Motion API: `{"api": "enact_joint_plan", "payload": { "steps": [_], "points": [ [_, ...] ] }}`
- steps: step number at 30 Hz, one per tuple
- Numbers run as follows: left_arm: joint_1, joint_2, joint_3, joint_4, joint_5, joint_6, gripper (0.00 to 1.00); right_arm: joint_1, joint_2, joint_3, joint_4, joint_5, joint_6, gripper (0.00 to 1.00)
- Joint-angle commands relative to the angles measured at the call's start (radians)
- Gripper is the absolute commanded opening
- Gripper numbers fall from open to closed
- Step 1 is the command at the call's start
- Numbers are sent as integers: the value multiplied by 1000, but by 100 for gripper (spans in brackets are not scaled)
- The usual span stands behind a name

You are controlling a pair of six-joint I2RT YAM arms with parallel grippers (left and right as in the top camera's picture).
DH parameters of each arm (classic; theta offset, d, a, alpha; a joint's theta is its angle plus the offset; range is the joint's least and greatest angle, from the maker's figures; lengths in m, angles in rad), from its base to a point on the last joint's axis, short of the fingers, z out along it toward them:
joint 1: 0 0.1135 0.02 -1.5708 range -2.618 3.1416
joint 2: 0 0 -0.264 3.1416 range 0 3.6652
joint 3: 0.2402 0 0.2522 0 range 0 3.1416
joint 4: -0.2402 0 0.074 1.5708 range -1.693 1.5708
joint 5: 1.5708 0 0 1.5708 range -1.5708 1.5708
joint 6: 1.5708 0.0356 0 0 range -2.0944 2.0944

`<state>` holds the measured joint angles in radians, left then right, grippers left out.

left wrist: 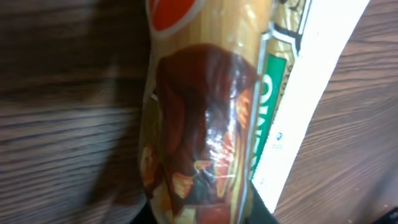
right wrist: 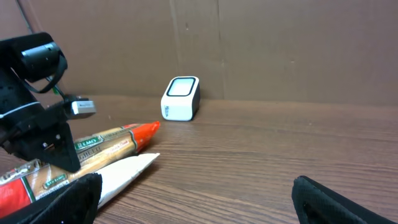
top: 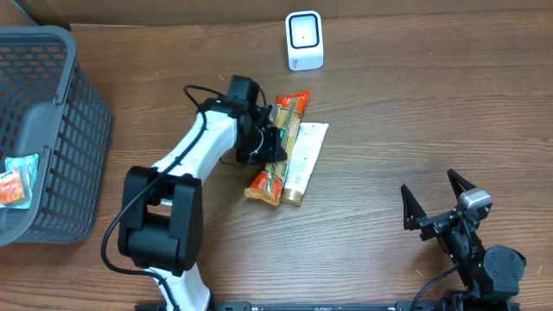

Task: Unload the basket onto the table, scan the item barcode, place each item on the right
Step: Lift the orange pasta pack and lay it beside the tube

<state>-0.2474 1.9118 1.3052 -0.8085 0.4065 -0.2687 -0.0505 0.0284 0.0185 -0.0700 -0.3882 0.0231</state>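
Between the white barcode scanner and the robot's base, an orange-ended snack packet lies on the wooden counter, touching a white tube. The packet's green label lettering is too blurred to read. The left gripper covers the packet, but whether its jaws grip it cannot be told. The right gripper, well apart from the scanner, has its jaws spread wide and empty.

The long orange snack pack lies flat, near the white scanner. The scanner stands upright.

Snack pack touching tube's left; scanner behind; basket far left.
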Motion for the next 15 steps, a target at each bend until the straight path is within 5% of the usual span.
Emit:
{"api": "enact_joint_plan", "payload": {
  "steps": [1, 3, 6, 8, 15],
  "points": [
    [-1, -21, 9, 14, 12, -36, 39, 5, 1, -4, 5, 1, 4, 100],
    [2, -21, 8, 12, 13, -47, 74, 5, 1, -4, 5, 1, 4, 100],
    [5, -29, 27, 0, 40, -13, 83, 5, 1, -4, 5, 1, 4, 100],
    [16, -50, 78, -31, 39, 26, 100, 5, 1, -4, 5, 1, 4, 100],
    [146, -156, 536, -248, 31, 167, 100, 5, 1, -4, 9, 11, 3, 100]
  ]
}}
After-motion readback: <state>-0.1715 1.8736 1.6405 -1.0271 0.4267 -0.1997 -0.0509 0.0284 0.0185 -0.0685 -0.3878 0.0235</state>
